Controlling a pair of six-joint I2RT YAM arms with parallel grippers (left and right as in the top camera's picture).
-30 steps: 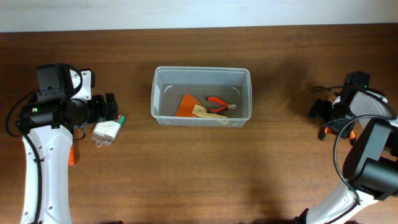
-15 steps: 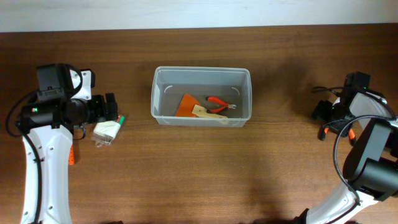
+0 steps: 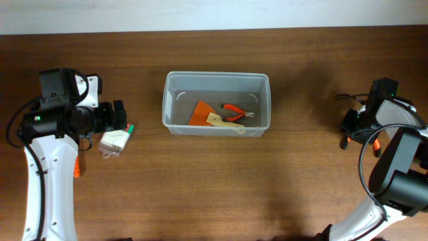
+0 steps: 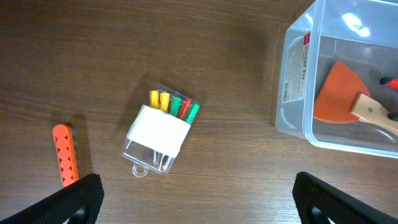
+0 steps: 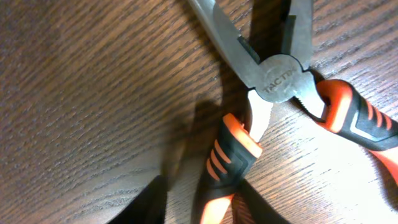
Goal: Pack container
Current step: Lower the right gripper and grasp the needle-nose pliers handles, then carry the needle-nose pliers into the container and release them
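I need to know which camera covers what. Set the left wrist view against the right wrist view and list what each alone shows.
Left wrist only: the container holding an orange scraper, a screwdriver pack, an orange tool, and the left end effector, open. Right wrist only: pliers with orange-and-black handles, lying close up. Both: the brown wooden table.

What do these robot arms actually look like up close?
The left arm and right arm have smooth white shells, black joints and looping black cables. The left gripper and right gripper are black. A small green light glows on the left arm.
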